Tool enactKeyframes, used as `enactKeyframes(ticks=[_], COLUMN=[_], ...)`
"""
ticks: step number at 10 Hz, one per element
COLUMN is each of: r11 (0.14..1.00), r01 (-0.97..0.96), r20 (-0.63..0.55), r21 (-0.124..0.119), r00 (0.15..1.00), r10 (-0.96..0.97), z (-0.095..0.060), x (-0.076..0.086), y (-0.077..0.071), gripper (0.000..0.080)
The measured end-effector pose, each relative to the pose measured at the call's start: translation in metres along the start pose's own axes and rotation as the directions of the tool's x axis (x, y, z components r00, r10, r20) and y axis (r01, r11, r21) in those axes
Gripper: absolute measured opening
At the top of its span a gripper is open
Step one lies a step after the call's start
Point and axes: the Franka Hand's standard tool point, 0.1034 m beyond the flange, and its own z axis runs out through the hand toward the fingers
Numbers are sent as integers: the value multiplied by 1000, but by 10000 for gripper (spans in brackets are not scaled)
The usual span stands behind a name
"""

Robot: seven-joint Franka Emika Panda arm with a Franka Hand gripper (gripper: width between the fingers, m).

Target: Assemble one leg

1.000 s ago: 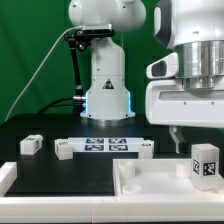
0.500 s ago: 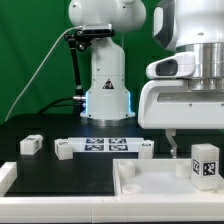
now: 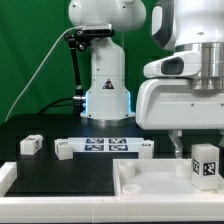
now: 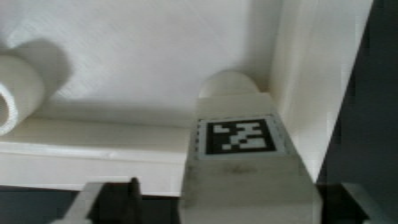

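Note:
The leg (image 3: pixel 205 163) is a small white block with a black-and-white marker, standing in the white tray-like piece (image 3: pixel 150 182) at the exterior view's right. My gripper (image 3: pixel 188 146) hangs just over it, with one finger (image 3: pixel 172 143) showing beside the leg. In the wrist view the leg (image 4: pixel 240 137) fills the space between my fingers (image 4: pixel 116 200). My gripper (image 4: pixel 240 208) is open, with a gap showing between one finger and the leg. A round hole (image 4: pixel 18 85) in the tray-like piece shows nearby.
The marker board (image 3: pixel 105 146) lies mid-table. Three more white legs stand near it: one (image 3: pixel 31 144) at the exterior view's left, one (image 3: pixel 64 149) and one (image 3: pixel 144 148) at the board's ends. The robot base (image 3: pixel 107 80) stands behind.
My gripper has shifted slightly toward the exterior view's left. The leg and the other parts have not moved.

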Motion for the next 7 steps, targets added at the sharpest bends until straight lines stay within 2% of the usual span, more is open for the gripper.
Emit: enactKeyframes(ticks=[1, 2, 4, 5, 7], r11=[1000, 1000, 999, 992, 910], r01=[0, -16, -47, -123, -415], r20=[0, 1, 1, 0, 1], r21=[0, 0, 0, 3, 18], r00=[1000, 1000, 999, 992, 910], r10=[0, 16, 47, 123, 415], z=[0, 0, 0, 1, 3], x=[0, 0, 0, -1, -5], y=[0, 0, 0, 0, -6], gripper=[398, 289, 289, 289, 289])
